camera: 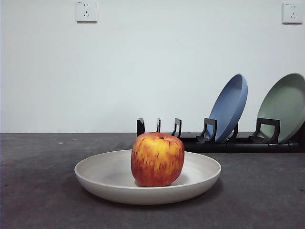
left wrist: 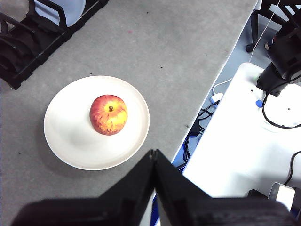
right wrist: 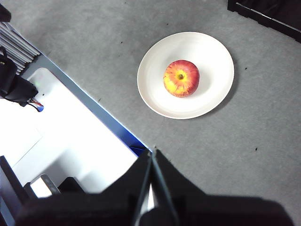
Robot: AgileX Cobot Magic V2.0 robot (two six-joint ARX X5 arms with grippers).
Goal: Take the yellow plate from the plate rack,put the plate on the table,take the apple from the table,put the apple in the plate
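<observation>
1. The dark grey, rough flat worktop (camera: 38, 191) holds everything here.
2. The long, low black plate rack (camera: 238, 142) stands at the back. A round blue plate (camera: 231, 106) and a round pale green plate (camera: 285, 106) lean in its slots.
3. The wide, shallow cream plate (camera: 107, 174) lies flat on the worktop, near the rack but not touching it.
4. The round red-and-yellow apple (camera: 157, 160) sits upright in the middle of the cream plate, stem up.
5. The job looks done. The best thing now is to keep both arms away, so nothing bumps the apple and makes it roll.
6. The left gripper (left wrist: 154, 155) and the right gripper (right wrist: 151, 155) hang high above the worktop, well apart from the plate. Both have their fingers pressed together, holding nothing.
</observation>
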